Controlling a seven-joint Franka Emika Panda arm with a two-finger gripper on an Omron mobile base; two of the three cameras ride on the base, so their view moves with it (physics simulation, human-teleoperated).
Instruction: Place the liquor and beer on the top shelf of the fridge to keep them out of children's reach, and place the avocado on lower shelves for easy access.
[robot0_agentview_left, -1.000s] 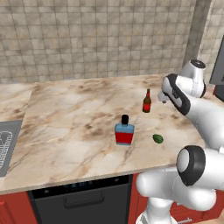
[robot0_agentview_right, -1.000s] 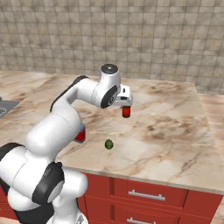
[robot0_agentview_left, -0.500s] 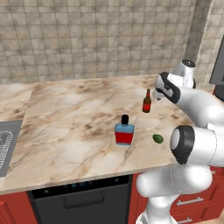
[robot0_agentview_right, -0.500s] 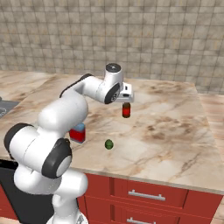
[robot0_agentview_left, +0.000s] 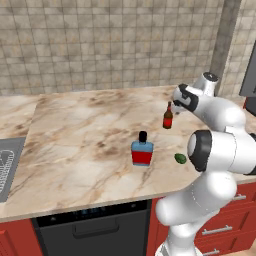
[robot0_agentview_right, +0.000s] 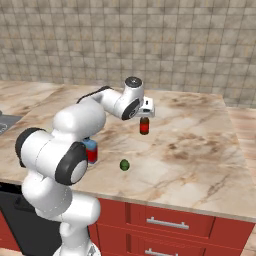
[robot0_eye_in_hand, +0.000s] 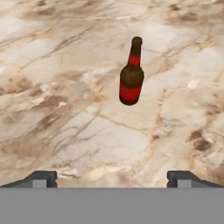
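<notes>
We see an even, bright, diffuse light over every view, with no clear single source and no harsh glare. Shadows are almost missing: under the gripper (robot0_eye_in_hand: 112, 177) the marble counter (robot0_eye_in_hand: 65, 109) carries no dark patch, and the beer (robot0_eye_in_hand: 131, 78) ahead of the fingertips stands without a cast shadow, which makes it seem to float. We find only a soft sheen on the arm's white shells. Everything is sharp from near to far, without blur or bending at the edges; the renders look slightly coarse and pixelated.
</notes>
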